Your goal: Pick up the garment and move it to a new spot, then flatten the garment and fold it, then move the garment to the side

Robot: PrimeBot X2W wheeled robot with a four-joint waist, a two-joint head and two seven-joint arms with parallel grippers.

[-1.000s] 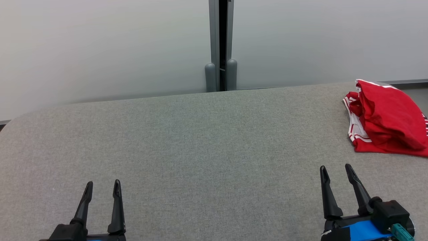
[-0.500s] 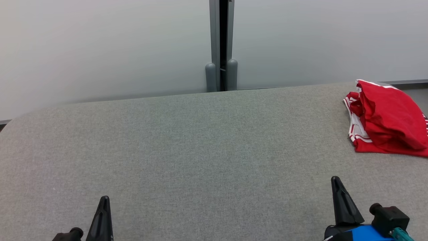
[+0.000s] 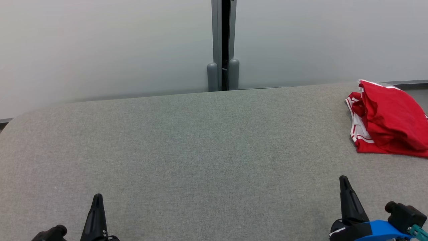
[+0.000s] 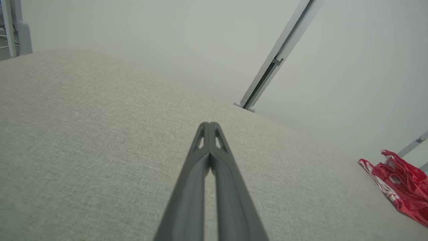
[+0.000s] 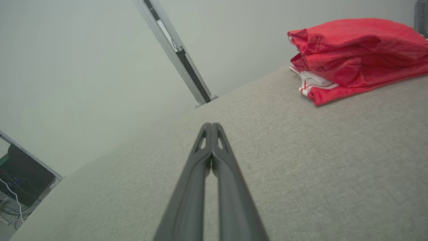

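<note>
Red garment (image 3: 389,120) lies bunched at the bench's (image 3: 200,150) far right edge (white trim showing). Left gripper (image 3: 97,197) and right gripper (image 3: 343,180) both closed, empty, near edge; right one nearer the garment, not touching.

Red garment (image 3: 389,124): right side cut off by head view's edge; white-striped layer mostly hidden under the red folds. Left gripper (image 3: 97,197) & right gripper (image 3: 343,180): bodies cut off at bottom edge. Dark gear w/ cables (image 5: 23,182), right wrist view: too blurry to ID.
</note>
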